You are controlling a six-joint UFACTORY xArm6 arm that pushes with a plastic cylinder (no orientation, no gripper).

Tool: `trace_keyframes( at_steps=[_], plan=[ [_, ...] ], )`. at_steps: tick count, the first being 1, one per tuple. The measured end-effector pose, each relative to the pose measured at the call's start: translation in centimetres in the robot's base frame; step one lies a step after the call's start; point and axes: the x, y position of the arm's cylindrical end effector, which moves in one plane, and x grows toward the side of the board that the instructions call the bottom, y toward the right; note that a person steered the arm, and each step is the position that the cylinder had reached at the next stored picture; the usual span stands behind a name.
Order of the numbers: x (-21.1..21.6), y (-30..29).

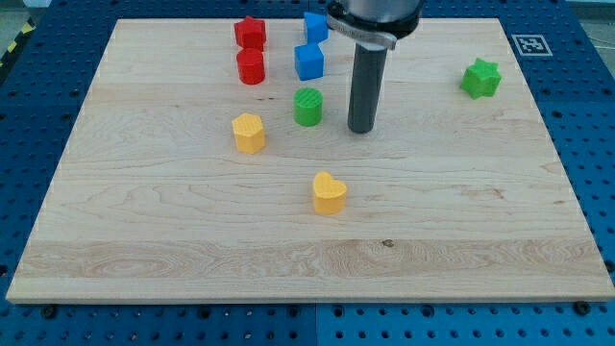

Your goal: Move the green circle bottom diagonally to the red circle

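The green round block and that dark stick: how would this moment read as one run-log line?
my tip: just right of green circle, apart | red circle: up-left of green | green star: far right | push: not begun

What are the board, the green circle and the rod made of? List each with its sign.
Board: pale wood, matte; grain lines and a small knot show.
Green circle: probably plastic, maybe 3D-printed; saturated colour, faintly ridged top.
Rod: dark, smooth, slightly glossy, metal or plastic; my tip sits just to the circle's right in the view.
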Motion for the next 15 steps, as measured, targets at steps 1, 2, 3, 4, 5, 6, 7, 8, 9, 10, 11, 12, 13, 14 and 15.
trace_keyframes(
  at_steps=[1,2,3,4,5,6,7,8,9,10,11,12,13,14,15],
  plan=[
    [0.2,-1.3],
    [0.1,-3.0],
    [-1.6,-3.3],
    [-1.8,-3.3],
    [-1.8,-3.8],
    [-1.8,-5.3],
    [-1.8,-7.4],
    [-1.7,-10.0],
    [-1.7,-11.3],
    [-1.7,-11.4],
    [-1.7,-9.8],
    [-1.7,-8.3],
    [-3.0,-8.2],
    [-5.4,-8.2],
    [-7.8,-8.1]
  ],
)
